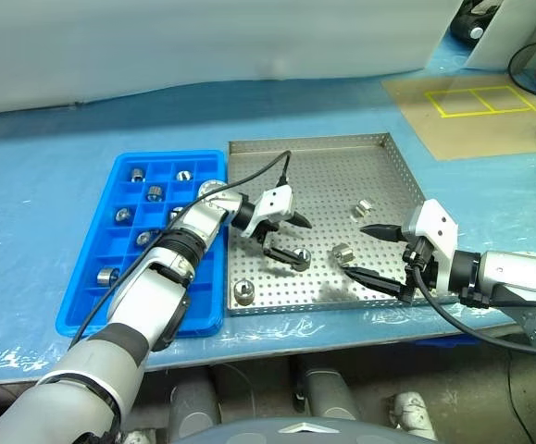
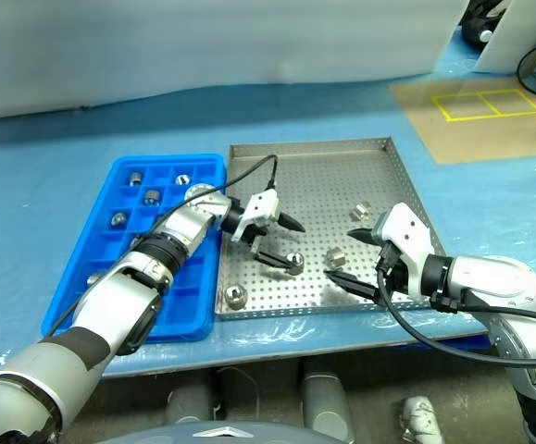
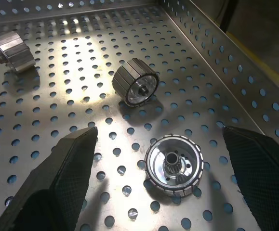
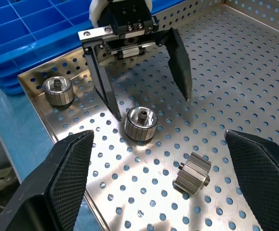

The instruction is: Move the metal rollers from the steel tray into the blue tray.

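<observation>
Hovering over the steel tray (image 1: 379,157) with both fingers spread wide and nothing between them: left tool (image 1: 286,236), reaching in from the side of the blue tray (image 1: 92,268), its two fingertips straddling one upright roller (image 1: 300,258) on the perforated floor, one tip seeming almost against it. Facing it from the opposite side, likewise spread and gripping nothing: right tool (image 1: 371,250), near the tray's front right corner. Lying on the steel floor: four rollers in all, namely the straddled one, a second on its side (image 1: 342,252) just beside the right tool's lower finger, a third (image 1: 363,208) farther back, and a fourth standing upright (image 1: 243,291) by the front left corner. Sitting already in separate compartments of the blue tray: several rollers (image 1: 155,192). Resting side by side, edges almost touching, on the blue-covered tabletop (image 1: 55,157): both trays.
</observation>
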`<state>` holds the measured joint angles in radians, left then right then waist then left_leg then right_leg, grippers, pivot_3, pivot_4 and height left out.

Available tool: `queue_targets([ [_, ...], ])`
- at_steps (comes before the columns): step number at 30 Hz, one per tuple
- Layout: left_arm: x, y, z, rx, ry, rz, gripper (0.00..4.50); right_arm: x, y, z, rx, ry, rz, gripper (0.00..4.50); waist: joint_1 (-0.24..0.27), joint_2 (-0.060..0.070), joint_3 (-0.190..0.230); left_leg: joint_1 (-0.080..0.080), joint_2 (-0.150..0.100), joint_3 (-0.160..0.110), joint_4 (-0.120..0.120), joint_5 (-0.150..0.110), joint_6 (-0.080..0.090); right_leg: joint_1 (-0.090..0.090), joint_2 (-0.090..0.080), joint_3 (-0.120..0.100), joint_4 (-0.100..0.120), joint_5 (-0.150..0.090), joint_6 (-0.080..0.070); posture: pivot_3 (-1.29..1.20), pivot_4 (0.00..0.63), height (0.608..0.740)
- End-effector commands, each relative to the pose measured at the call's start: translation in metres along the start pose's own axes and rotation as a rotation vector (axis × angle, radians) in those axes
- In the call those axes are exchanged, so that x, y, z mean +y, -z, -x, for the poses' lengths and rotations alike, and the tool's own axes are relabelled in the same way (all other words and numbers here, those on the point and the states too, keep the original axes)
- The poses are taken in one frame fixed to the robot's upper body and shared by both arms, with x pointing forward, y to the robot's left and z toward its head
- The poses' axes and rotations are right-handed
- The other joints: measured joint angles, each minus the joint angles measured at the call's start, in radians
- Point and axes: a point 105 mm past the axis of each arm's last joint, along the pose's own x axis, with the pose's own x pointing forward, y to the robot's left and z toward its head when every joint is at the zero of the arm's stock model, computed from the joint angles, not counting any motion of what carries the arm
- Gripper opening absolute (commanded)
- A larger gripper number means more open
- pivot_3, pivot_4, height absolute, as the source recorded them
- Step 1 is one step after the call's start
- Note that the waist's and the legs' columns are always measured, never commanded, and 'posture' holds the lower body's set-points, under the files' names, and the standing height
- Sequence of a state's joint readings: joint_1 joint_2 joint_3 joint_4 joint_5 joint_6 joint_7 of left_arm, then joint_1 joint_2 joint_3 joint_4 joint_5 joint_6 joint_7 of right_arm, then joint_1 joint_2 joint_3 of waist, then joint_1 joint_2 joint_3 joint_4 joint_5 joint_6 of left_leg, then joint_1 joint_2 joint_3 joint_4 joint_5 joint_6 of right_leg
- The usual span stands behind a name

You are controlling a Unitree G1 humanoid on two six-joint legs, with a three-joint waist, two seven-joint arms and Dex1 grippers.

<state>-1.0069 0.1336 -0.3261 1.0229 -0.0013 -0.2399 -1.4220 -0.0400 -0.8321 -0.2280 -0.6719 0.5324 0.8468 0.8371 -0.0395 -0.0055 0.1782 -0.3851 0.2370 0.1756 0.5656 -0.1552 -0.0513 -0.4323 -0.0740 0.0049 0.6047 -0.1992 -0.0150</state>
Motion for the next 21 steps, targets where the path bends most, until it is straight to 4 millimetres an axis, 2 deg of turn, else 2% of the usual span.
queue_targets([
  [1,0.000,0.000,-0.004,0.039,0.014,-0.056,4.36,0.002,-0.011,0.003,-0.044,0.021,0.030,4.50,-0.002,0.000,0.000,0.000,0.000,0.000,0.000,0.000,0.000,0.000,0.000,0.000,0.000,0.000,0.000,-0.59,0.150,0.740],
  [16,-0.006,0.021,-0.025,0.107,-0.011,-0.042,4.36,0.003,-0.008,0.002,-0.035,0.036,0.024,4.50,-0.003,0.000,0.000,-0.001,0.000,0.000,0.000,-0.001,0.001,0.000,0.000,-0.001,-0.001,0.003,-0.004,-0.61,0.150,0.740],
  [19,-0.004,0.023,-0.024,0.115,-0.031,-0.034,3.78,0.002,-0.007,0.002,-0.032,0.044,0.025,4.50,-0.003,0.000,0.000,-0.001,0.000,0.000,0.001,-0.001,0.001,0.001,-0.001,-0.001,-0.001,0.002,-0.003,-0.60,0.150,0.740],
  [21,0.001,0.022,-0.023,0.111,-0.064,-0.034,3.15,0.001,-0.007,0.002,-0.031,0.045,0.026,4.50,-0.003,0.000,0.000,0.000,0.000,0.000,0.001,-0.001,0.001,0.001,-0.001,0.000,-0.001,0.000,0.000,-0.60,0.150,0.740],
])
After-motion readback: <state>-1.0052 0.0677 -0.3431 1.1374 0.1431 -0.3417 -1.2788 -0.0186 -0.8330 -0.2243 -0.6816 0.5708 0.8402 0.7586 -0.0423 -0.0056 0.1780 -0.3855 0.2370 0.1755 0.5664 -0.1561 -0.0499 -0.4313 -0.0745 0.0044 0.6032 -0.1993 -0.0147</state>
